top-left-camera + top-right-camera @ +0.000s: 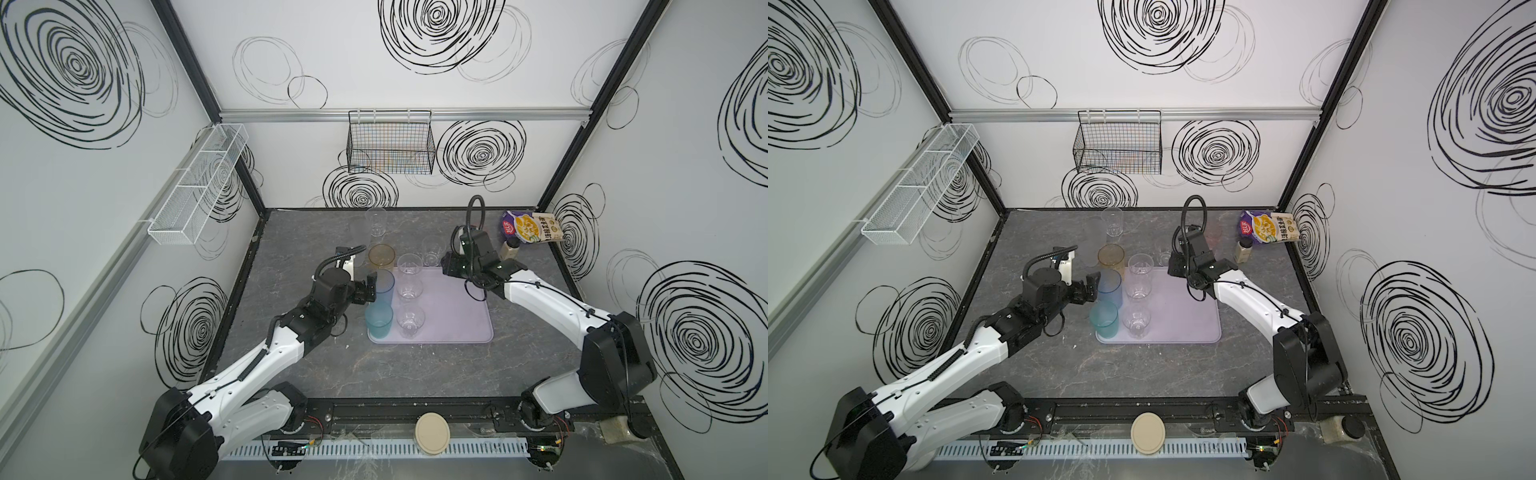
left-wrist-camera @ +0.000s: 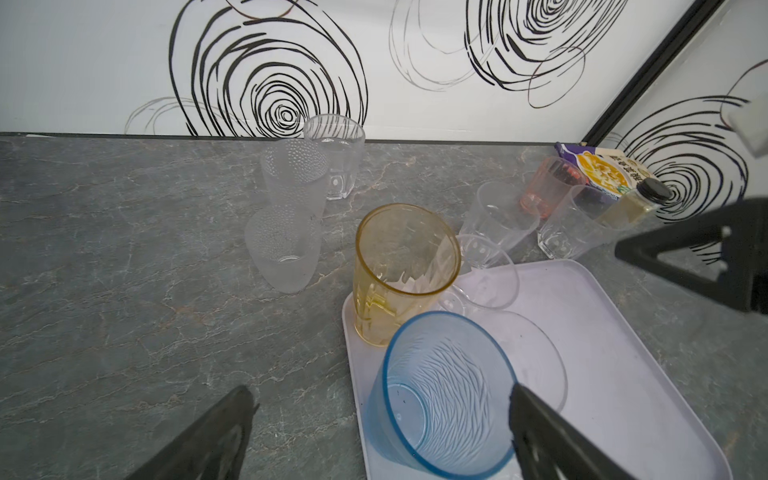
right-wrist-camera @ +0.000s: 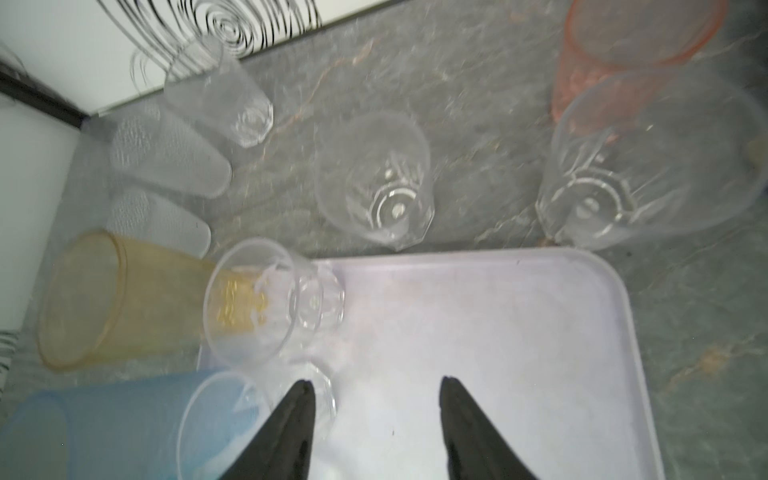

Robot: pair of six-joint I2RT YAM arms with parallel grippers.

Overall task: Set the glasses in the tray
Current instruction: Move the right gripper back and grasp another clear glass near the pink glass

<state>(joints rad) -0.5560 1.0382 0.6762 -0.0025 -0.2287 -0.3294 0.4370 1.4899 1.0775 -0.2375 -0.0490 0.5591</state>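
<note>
The lilac tray [image 1: 453, 316] lies mid-table. Along its left side stand an amber glass [image 1: 381, 258], a tall blue glass [image 1: 384, 286] and a teal glass [image 1: 378, 321], with three clear glasses [image 1: 409, 286] in a row beside them. My left gripper [image 2: 380, 392] is open wide just left of the blue glass [image 2: 444, 395], above its rim. My right gripper [image 3: 376, 380] is open over bare tray [image 3: 498, 332] at the far edge, nothing between its fingers. On the table behind the tray stand clear glasses [image 1: 432, 249], frosted glasses [image 2: 286, 245] and a pink glass [image 2: 548, 185].
A snack bag [image 1: 534, 226] and a small dark-capped bottle [image 1: 510, 248] sit at the back right corner. A black wire basket [image 1: 390, 143] hangs on the back wall and a white mesh shelf [image 1: 199, 183] on the left wall. A cream disc [image 1: 433, 432] lies on the front rail.
</note>
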